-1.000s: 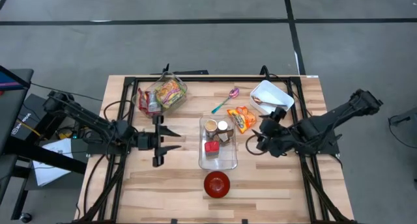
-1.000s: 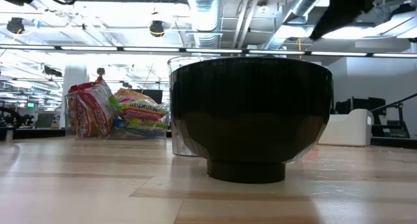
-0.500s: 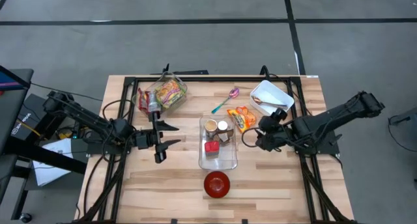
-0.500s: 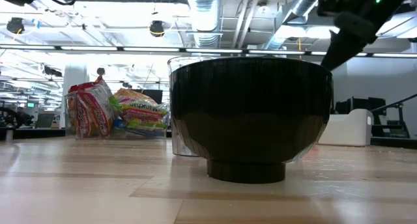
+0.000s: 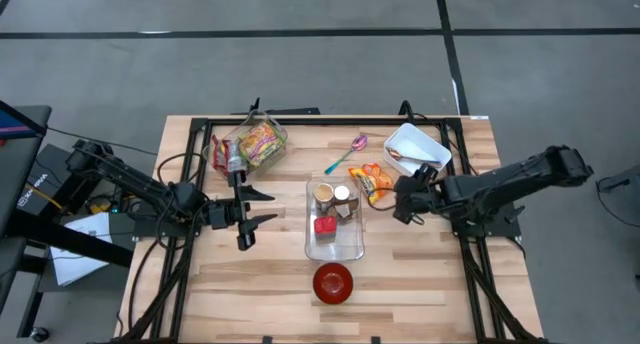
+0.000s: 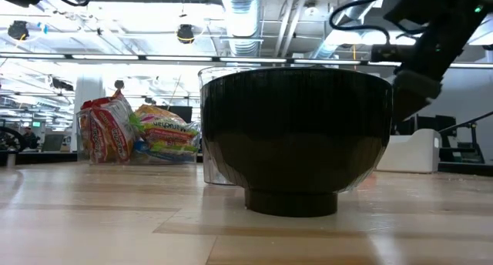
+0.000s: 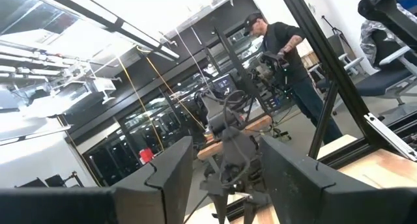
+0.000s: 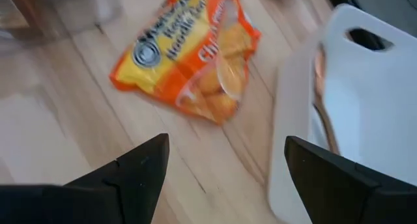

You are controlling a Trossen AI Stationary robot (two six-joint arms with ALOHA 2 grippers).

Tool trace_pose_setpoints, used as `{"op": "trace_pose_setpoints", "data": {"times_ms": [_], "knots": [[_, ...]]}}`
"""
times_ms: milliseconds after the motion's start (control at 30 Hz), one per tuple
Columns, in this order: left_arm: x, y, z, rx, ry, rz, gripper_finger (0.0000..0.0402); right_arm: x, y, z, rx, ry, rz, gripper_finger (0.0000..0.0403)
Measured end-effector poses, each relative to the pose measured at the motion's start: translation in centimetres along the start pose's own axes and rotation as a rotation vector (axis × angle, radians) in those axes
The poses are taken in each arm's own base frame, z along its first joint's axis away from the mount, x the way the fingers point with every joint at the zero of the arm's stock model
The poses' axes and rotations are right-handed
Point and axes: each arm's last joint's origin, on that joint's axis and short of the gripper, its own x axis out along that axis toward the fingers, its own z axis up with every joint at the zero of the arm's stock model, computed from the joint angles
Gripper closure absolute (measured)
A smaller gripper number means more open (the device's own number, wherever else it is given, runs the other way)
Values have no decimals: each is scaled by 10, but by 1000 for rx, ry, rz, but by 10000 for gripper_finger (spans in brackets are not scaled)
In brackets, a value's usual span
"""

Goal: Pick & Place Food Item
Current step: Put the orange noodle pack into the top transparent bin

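Note:
An orange and yellow snack packet lies flat on the table between a clear tub and a white tray; it also shows in the right wrist view. My right gripper is open and empty just on the near-right side of the packet; in its wrist view the packet lies ahead of the fingers. My left gripper is open and empty over the table left of the tub, and its wrist view looks up into the room.
The clear tub holds small food items. A red bowl stands near the front edge and fills the low view. A pink spoon and a tub of noodle packets lie at the back. A person stands beyond the table.
My right gripper has moved toward the table's far edge and down, closing in on the orange packet and the white tray, its fingers staying open. Nothing on the table has moved.

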Motion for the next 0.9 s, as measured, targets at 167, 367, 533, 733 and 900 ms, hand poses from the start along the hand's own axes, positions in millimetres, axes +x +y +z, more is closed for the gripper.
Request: {"op": "trace_pose_setpoints", "data": {"times_ms": [167,367,533,733,900], "knots": [[0,0,0,0,0,0,234,11,-2,9,13,-40,82,104],[0,0,0,0,0,0,238,16,-6,14,16,-35,143,104],[0,0,0,-1,0,0,237,22,-9,19,106,-39,142,104],[0,0,0,-3,1,-1,235,41,-10,20,77,46,153,104],[0,0,0,-3,1,-1,235,59,1,22,-86,66,192,104]]}}
